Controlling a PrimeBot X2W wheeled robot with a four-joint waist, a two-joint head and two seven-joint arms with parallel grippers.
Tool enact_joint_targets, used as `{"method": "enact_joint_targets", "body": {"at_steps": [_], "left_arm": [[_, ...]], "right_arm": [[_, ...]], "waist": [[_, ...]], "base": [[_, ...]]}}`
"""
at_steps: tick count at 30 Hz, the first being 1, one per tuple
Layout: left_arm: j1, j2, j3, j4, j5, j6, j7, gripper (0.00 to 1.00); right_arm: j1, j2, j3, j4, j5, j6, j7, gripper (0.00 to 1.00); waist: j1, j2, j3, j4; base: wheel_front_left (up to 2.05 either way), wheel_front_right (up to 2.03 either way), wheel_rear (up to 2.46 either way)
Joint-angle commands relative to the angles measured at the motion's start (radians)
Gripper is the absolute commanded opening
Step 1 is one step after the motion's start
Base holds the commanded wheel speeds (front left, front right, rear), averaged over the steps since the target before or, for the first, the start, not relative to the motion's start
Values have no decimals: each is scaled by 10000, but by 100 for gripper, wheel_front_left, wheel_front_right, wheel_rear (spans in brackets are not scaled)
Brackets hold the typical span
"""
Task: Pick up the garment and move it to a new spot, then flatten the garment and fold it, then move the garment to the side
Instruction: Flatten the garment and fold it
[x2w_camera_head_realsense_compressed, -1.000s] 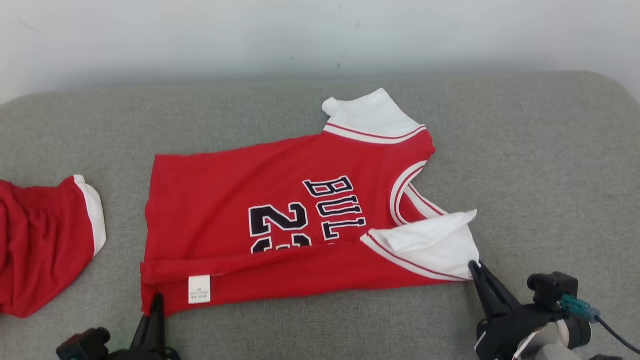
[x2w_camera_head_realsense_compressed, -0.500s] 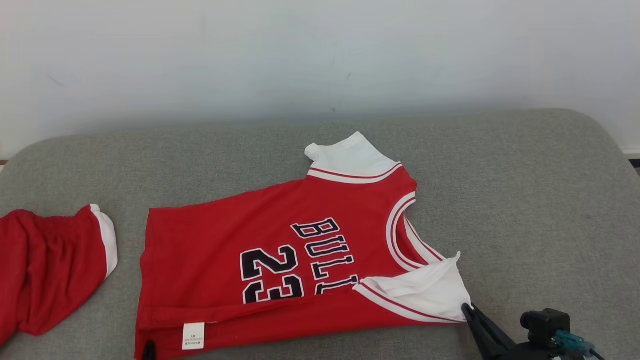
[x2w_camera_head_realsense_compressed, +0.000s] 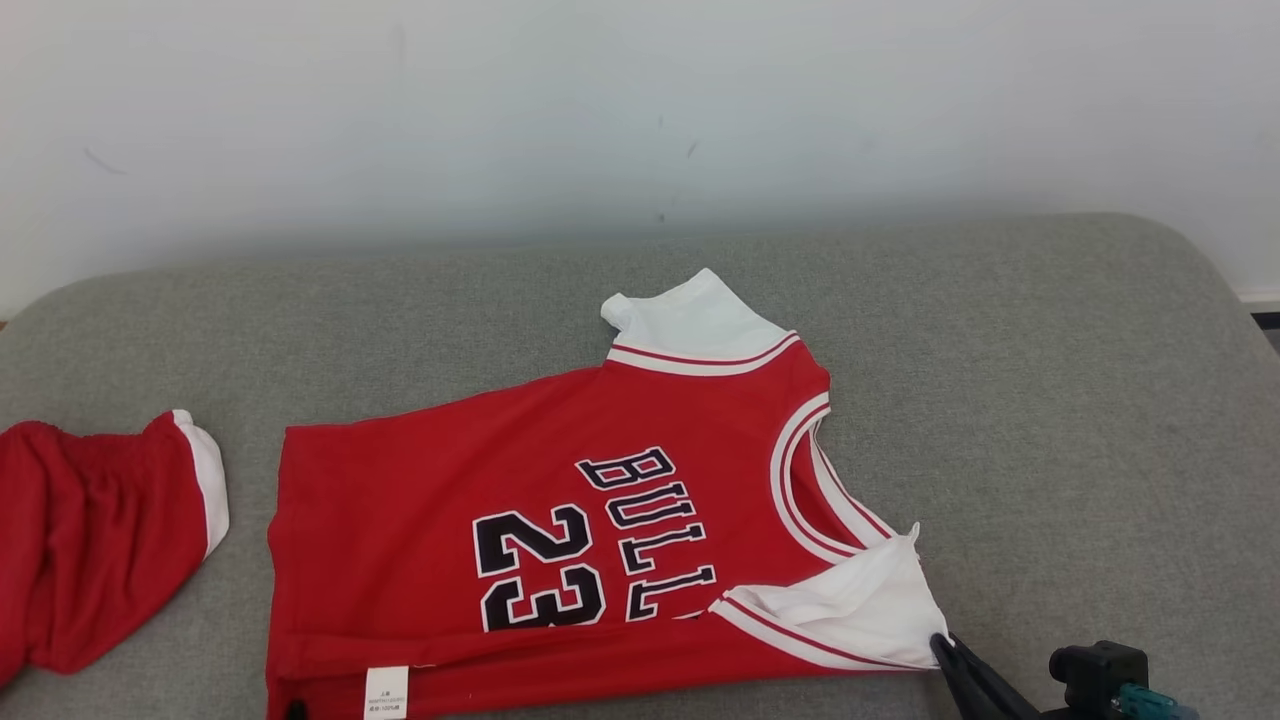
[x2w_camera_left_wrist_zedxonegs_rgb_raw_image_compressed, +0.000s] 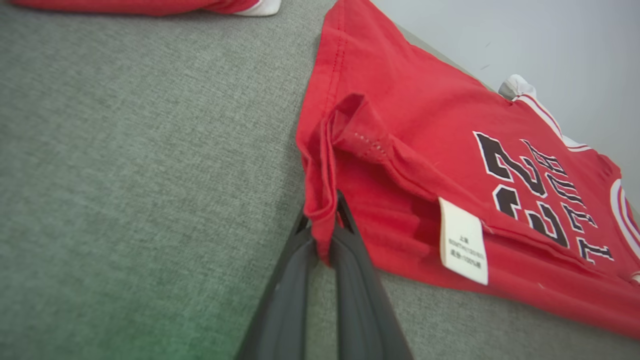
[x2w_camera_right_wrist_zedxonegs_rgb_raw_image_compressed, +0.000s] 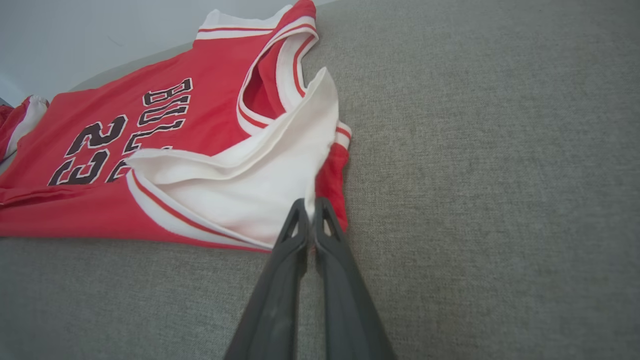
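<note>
Lying chest-side up across the middle of the grey cushion, the red jersey shows black lettering and the number 23. Its neck opening is toward the cushion's right end and its hem toward the cushion's left end.

Findings:

Along the side nearest the cushion's front edge, a strip of the jersey is turned over on itself. This exposes a white care label close to the hem.

The left gripper sits at the hem corner nearest the cushion's front edge. Its jaws are closed on a bunched pinch of red cloth, which stands up slightly off the cushion.

The right gripper sits at the shoulder end nearest the cushion's front edge. Its jaws are closed on the edge of the near white sleeve. That sleeve is creased and drawn partly over the red body.

The far white sleeve points toward the cushion's back edge and lies flat.

A pair of red shorts with white trim lies at the cushion's left end, apart from the jersey.

A pale wall rises behind the cushion's back edge.
</note>
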Motion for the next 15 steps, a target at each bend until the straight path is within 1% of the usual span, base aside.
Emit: {"method": "enact_joint_targets", "body": {"at_steps": [1, 2, 3, 5, 10, 12, 15], "left_arm": [[89, 113, 108, 29, 115, 3, -8, 37], [67, 109, 155, -24, 209, 3, -9, 86], [57, 92, 203, -49, 311, 3, -8, 100], [26, 57, 384, -131, 604, 1, -9, 100], [130, -107, 1100, -610, 1598, 4, -9, 100], [242, -208, 1322, -928, 2098, 2, -9, 100], [312, -339, 1577, -1373, 2654, 9, -9, 100]], "right_arm": [[-87, 50, -128, 81, -95, -15, -15, 100], [-134, 100, -267, 88, -132, -15, -17, 100], [-163, 135, -381, 89, -258, -15, -17, 100], [-179, 264, -763, 43, -495, -13, -15, 100], [106, 607, -2014, -318, -1528, -13, -15, 100], [240, 789, -2249, -543, -1906, -13, -15, 100], [397, 974, -2257, -767, -2309, -13, -15, 100]], "waist": [[1, 1, 43, 2], [1, 1, 73, 6], [1, 1, 93, 13], [1, 1, 118, 31], [1, 1, 95, 84], [1, 1, 77, 118], [1, 1, 79, 188]], "base": [[0, 0, 0], [0, 0, 0], [0, 0, 0], [0, 0, 0], [0, 0, 0], [0, 0, 0], [0, 0, 0]]}}
